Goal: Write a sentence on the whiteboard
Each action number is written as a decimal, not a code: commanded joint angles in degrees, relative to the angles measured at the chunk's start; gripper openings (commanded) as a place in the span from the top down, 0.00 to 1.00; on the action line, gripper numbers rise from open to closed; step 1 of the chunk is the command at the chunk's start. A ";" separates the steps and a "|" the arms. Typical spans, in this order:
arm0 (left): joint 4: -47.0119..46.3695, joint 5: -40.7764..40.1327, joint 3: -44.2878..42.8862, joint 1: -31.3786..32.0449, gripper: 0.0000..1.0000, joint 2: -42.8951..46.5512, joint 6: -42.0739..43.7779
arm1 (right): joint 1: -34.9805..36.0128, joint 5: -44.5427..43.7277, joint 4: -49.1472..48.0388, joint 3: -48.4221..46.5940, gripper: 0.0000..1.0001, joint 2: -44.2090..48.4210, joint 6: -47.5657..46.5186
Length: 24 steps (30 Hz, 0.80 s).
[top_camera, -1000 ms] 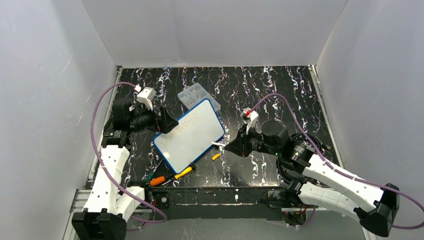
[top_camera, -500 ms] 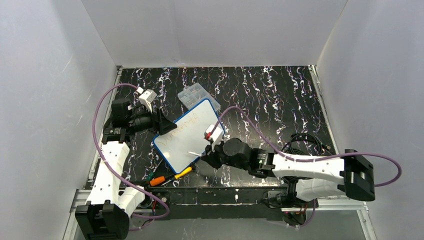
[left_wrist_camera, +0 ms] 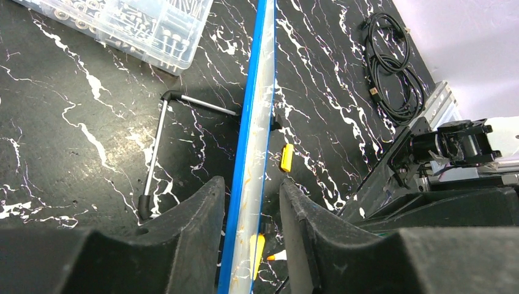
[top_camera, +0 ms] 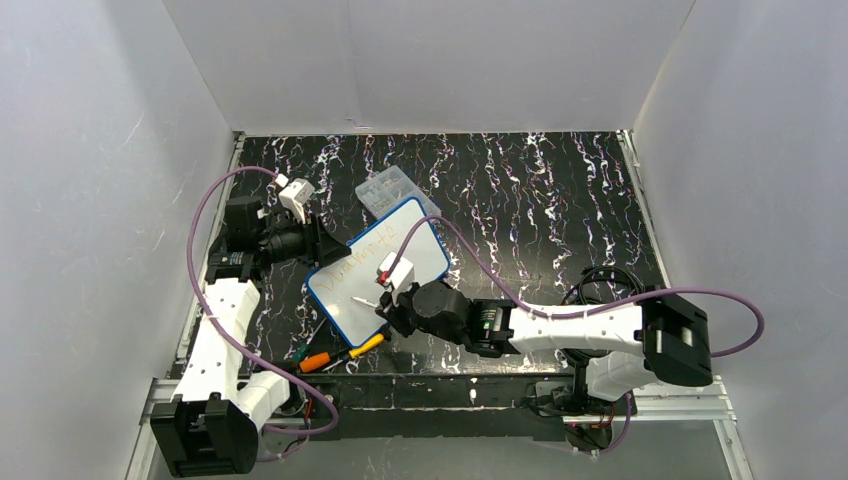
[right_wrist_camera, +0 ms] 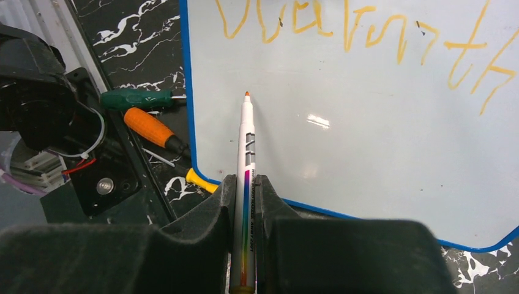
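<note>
The whiteboard (top_camera: pixel 420 245) lies slanted at mid-table, white with a blue rim (left_wrist_camera: pixel 260 92). One line of the sentence (top_camera: pixel 360 268) runs along its far-left edge in orange letters (right_wrist_camera: pixel 343 24). My left gripper (top_camera: pixel 325 250) straddles the board's left edge. Its fingers (left_wrist_camera: pixel 252 180) stand on either side of the rim with narrow gaps showing. My right gripper (top_camera: pixel 385 308) is shut on a white marker (right_wrist_camera: pixel 246 141). The orange tip hovers at the blank surface (right_wrist_camera: pixel 367 122) below the writing, near the board's near-left corner.
A clear compartment box (top_camera: pixel 392 190) sits just behind the board. An orange-handled screwdriver (top_camera: pixel 315 361), a green one (right_wrist_camera: pixel 134 98) and a yellow piece (top_camera: pixel 367 345) lie by the near corner. The board's metal stand is beneath it, and a yellow cap (left_wrist_camera: pixel 286 157) lies beside the board. A black cable (top_camera: pixel 610 285) is coiled at the right.
My right arm has swung left from beside the board to over its near-left part, carrying the marker. The left gripper's jaws have narrowed around the board's edge.
</note>
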<state>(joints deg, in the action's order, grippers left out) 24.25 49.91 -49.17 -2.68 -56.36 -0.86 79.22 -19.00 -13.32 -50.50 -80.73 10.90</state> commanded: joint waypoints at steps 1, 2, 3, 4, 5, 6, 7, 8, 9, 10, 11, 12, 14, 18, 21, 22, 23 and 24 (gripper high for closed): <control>0.63 0.95 0.34 -0.10 0.65 -0.47 0.60 | 0.32 -2.13 -2.87 -3.39 0.99 -1.40 -1.40; 0.62 1.05 0.33 -0.10 0.66 -0.61 0.60 | 0.32 -2.20 -2.81 -3.57 0.99 -1.71 -1.40; 0.62 1.06 0.38 0.02 0.67 -0.66 0.60 | 0.32 -2.19 -2.72 -3.71 0.99 -2.00 -1.40; 0.62 1.11 0.40 0.17 0.67 -0.76 0.60 | 0.32 -2.18 -2.68 -3.82 0.99 -2.24 -1.40; 0.62 1.19 0.39 0.28 0.67 -0.81 0.60 | 0.32 -2.30 -2.55 -4.09 0.99 -2.50 -1.38; 0.62 1.30 0.45 0.44 0.67 -0.93 0.60 | 0.32 -2.46 -2.36 -4.15 0.99 -2.71 -1.33; 0.62 1.33 0.47 0.60 0.67 -0.96 0.60 | 0.32 -2.71 -2.18 -4.34 0.99 -2.98 -1.32; 0.62 1.33 0.54 0.71 0.67 -0.96 0.60 | 0.32 -2.99 -1.91 -4.49 0.99 -3.21 -1.27; 0.62 1.33 0.56 0.82 0.67 -1.01 0.60 | 0.32 -3.15 -1.56 -4.65 0.99 -3.47 -1.19; 0.62 1.37 0.56 0.90 0.68 -1.00 0.60 | 0.32 -3.27 -1.27 -4.80 0.99 -3.73 -1.14; 0.62 1.41 0.59 0.99 0.70 -0.89 0.60 | 0.32 -3.38 -0.93 -4.91 0.99 -3.88 -1.02; 0.62 1.48 0.64 1.07 0.71 -0.93 0.60 | 0.32 -3.49 -0.61 -4.93 0.99 -4.09 -0.86; 0.62 1.57 0.65 1.25 0.74 -0.95 0.60 | 0.32 -3.71 0.00 -4.89 0.99 -4.22 -0.52; 0.62 1.85 0.81 1.49 0.79 -0.92 0.60 | 0.32 -3.69 1.28 -4.65 0.99 -4.56 0.27; 0.62 1.94 0.79 1.67 0.83 -0.88 0.60 | 0.41 -3.27 2.26 -4.46 0.99 -5.08 1.11; 0.62 1.94 0.75 1.71 0.85 -0.87 0.60 | 0.52 -3.16 2.58 -4.28 0.99 -5.13 1.33; 0.62 1.95 0.83 1.72 0.86 -0.88 1.97 | 0.64 -3.21 2.87 -4.19 0.99 -5.22 1.52; 0.62 1.89 0.83 1.82 0.86 -0.92 2.16 | 0.81 -3.33 3.25 -4.01 0.99 -5.30 1.74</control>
<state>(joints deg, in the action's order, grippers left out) 24.16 49.34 -49.10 -1.67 -57.54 -0.19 79.44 -21.08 -11.29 -52.73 -84.88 11.31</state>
